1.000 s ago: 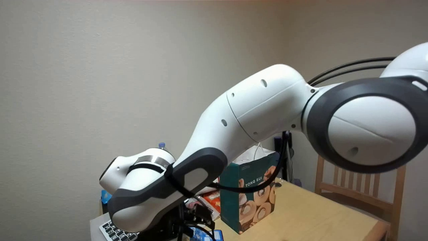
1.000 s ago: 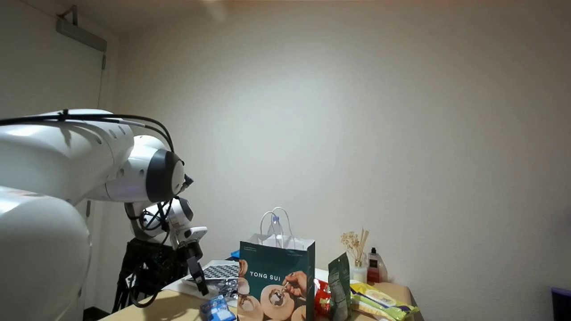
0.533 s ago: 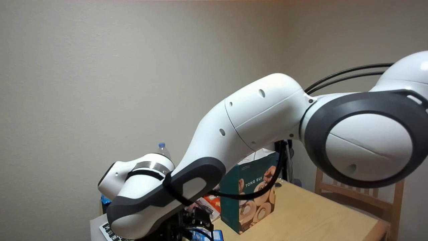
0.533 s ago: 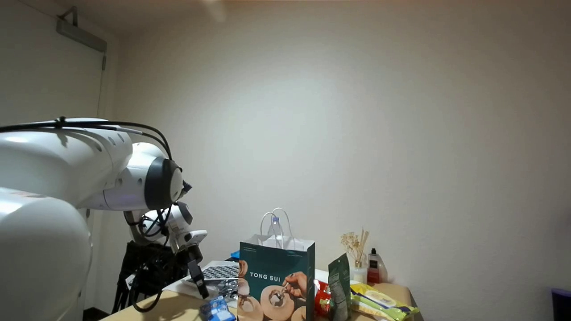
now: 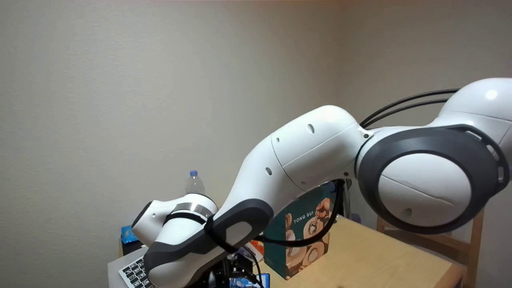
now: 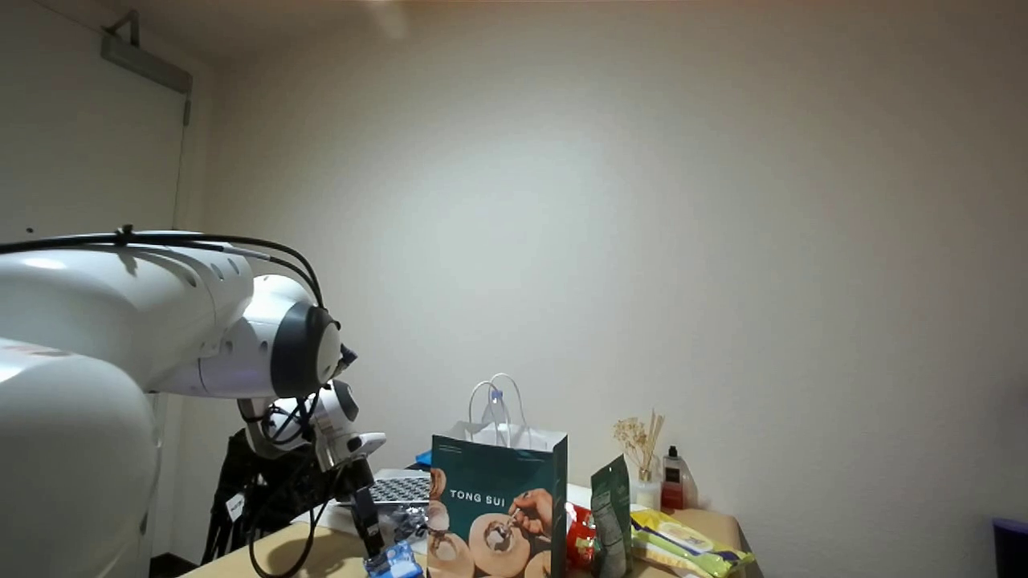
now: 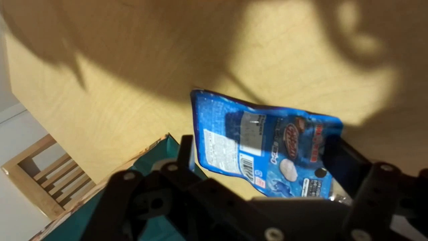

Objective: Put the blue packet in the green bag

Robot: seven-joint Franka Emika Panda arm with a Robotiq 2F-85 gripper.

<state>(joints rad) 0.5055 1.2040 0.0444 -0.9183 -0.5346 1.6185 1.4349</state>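
Note:
The blue packet lies flat on the table between my gripper's spread fingers in the wrist view. It also shows at the bottom of both exterior views. My gripper is open. One finger is just off the packet's left edge; the other finger overlaps its right end. I cannot tell whether the fingers touch it. In an exterior view the gripper points down right at the packet. The teal-green bag stands upright beside the packet, its white handles up; its rim also shows in the wrist view.
A laptop and a crinkled silvery wrapper lie behind the packet. Past the bag stand a red packet, a dark green pouch and a yellow packet. A bottle stands at the back. A wooden chair is beside the table.
The arm has moved down and a little toward the bag. The gripper has come down to the packet. The packet seems to have shifted slightly.

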